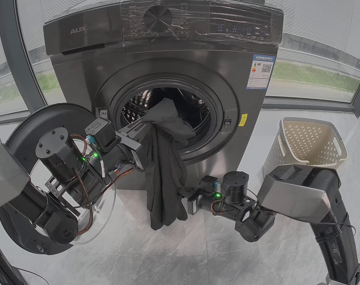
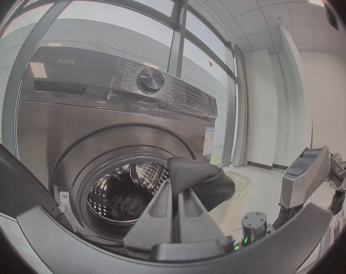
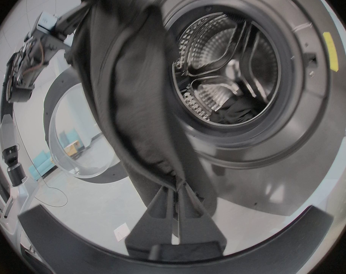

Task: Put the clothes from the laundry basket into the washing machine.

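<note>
Garment point(image 1: 164, 167): dark charcoal, matte soft cloth, long and limp; loose vertical folds, bunched into a rounded hump at the top.
Garment position: the hump sits at the middle of the drum point(image 1: 195, 107) mouth. The rest hangs outside, down the front of the washing machine point(image 1: 168, 64). Its lower end is near the floor point(image 1: 188, 254); contact cannot be told.
Left gripper point(image 1: 145, 124): at the left edge of the drum mouth; fingers point(image 2: 161, 210) pressed together, pinching the garment's top fold.
Right gripper point(image 3: 176, 187): lower, before the front panel beneath the mouth; fingers point(image 3: 195, 217) closed on a fold at the garment's right side.
Drum interior: perforated steel with raised ribs; second dark piece point(image 3: 237, 111) lying crumpled at the bottom.
Door point(image 1: 41, 119): swung wide open to the left, behind the left arm.
Laundry basket point(image 1: 306, 139): cream, perforated walls, slot handles; on the floor right of the machine, well apart from the garment.
</note>
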